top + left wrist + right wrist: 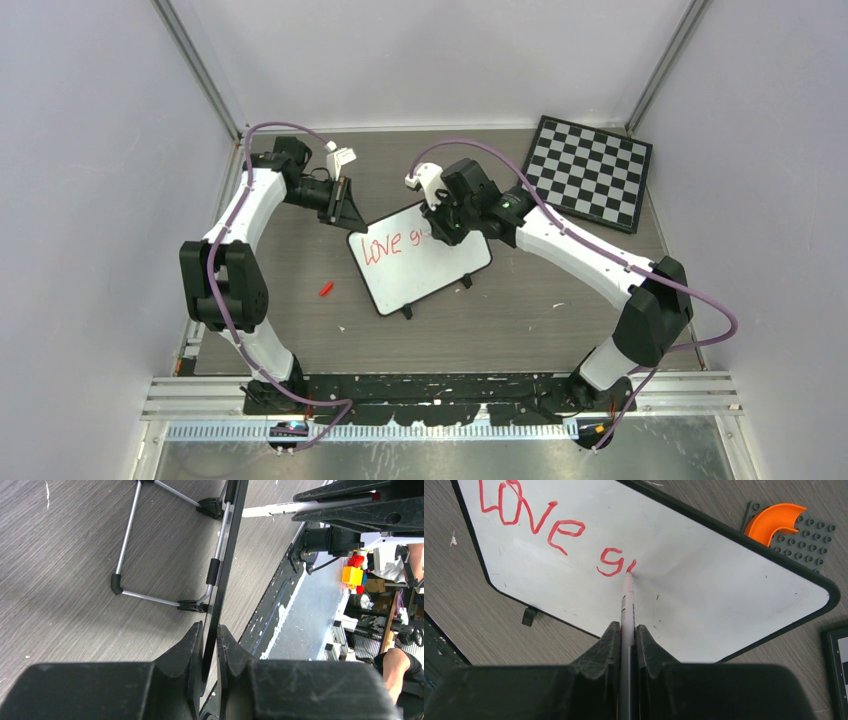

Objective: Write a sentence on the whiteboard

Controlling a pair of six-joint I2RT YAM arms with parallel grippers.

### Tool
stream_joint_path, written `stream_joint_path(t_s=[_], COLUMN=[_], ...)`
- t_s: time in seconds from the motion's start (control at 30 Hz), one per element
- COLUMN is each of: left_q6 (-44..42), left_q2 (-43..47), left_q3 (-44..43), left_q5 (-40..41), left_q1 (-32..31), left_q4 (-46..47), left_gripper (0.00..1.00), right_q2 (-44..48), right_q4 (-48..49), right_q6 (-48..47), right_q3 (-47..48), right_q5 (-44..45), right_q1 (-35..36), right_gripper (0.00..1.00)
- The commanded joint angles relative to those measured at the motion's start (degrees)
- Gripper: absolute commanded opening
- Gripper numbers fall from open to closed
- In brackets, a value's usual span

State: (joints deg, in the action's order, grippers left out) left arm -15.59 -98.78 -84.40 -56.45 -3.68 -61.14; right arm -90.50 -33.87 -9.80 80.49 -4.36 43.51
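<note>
The whiteboard [435, 272] lay in the middle of the surface [520, 322], its far-left edge pinched in the left tool [210, 630]. The right tool [627, 630] was clamped on a marker [628, 597]. The tip touched the board where the red sentence [559, 530] read only "love g". A chessboard [590, 172] sat far right.

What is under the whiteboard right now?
A silver wire stand with black feet props the whiteboard off the table. Whatever lies under its middle is covered.
</note>
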Motion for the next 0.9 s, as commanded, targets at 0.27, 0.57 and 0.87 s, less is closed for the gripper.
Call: stream_joint_path(t_s=[0.27,0.57,0.87], left_q6=[0.64,0.7,0.71], left_q2=[0.26,0.26,0.16], left_q3=[-1.12,-1.21,-1.28], left_q5=[1.21,1.34,1.43], left_q1=[-0.37,-0.37,-0.36], left_q4=[0.76,0.76,0.76], left_gripper=[0.0,0.0,0.0], right_q2=[1.11,0.64,0.73], right_q4=[1.95,2.14,1.92], right_q6=[-0.06,0.18,-0.13], right_q3=[-1.42,1.49,1.89], right_q5=[0.09,0.42,-0.06], right_q1=[-0.44,-0.94,-2.61], right_gripper=[0.0,0.0,0.0])
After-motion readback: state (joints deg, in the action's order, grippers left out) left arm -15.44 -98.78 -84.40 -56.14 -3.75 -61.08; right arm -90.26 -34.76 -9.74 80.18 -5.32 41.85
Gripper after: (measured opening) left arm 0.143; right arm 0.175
